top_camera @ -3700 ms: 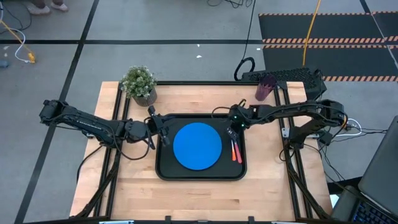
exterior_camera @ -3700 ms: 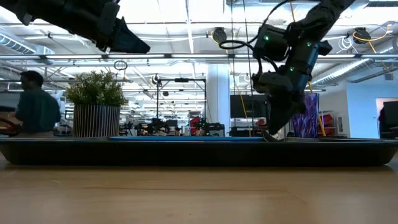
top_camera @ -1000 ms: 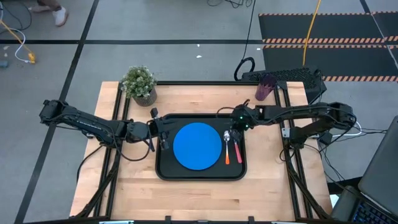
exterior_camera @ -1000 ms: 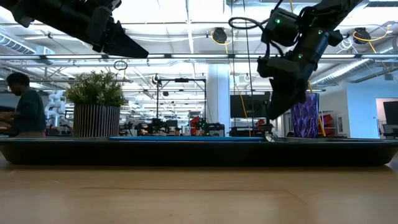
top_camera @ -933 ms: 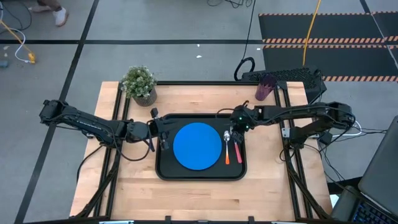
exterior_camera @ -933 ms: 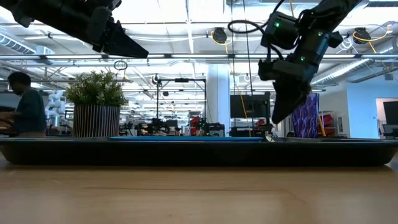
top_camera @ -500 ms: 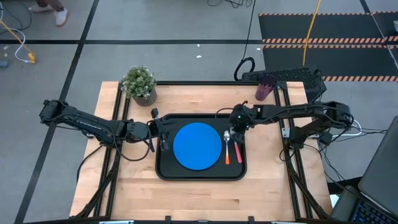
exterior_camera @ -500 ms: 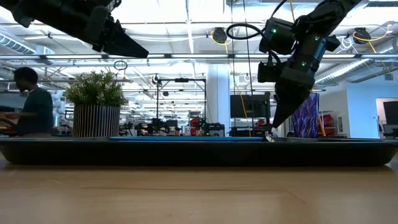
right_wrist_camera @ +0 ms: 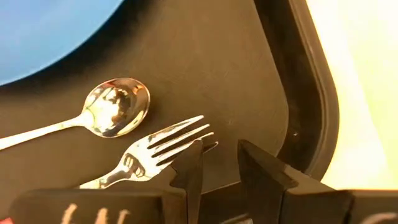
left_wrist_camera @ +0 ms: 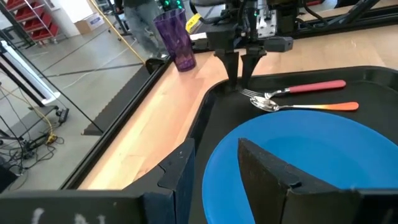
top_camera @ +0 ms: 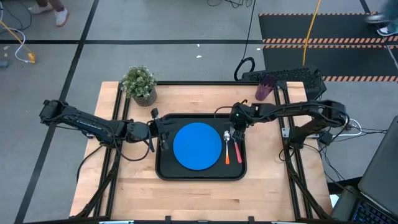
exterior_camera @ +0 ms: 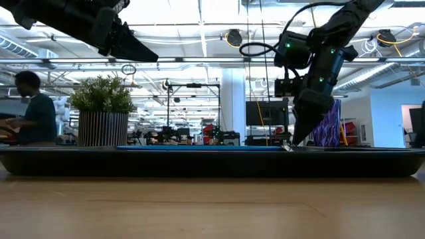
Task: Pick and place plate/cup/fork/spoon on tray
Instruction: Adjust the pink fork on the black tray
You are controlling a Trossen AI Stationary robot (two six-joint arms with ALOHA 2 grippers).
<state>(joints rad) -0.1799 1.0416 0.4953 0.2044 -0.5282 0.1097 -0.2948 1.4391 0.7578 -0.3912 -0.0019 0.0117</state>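
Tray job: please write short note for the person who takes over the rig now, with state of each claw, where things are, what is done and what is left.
Left claw: open, empty, hovering over the tray's left edge beside the plate.
Right claw: open, empty, just above the fork's tines at the tray's far right corner.
Done: plate in the tray's middle; spoon and fork lie side by side on the tray, right of the plate.
Left: the cup stands off the tray, at the table's far right corner. Move it onto the tray.
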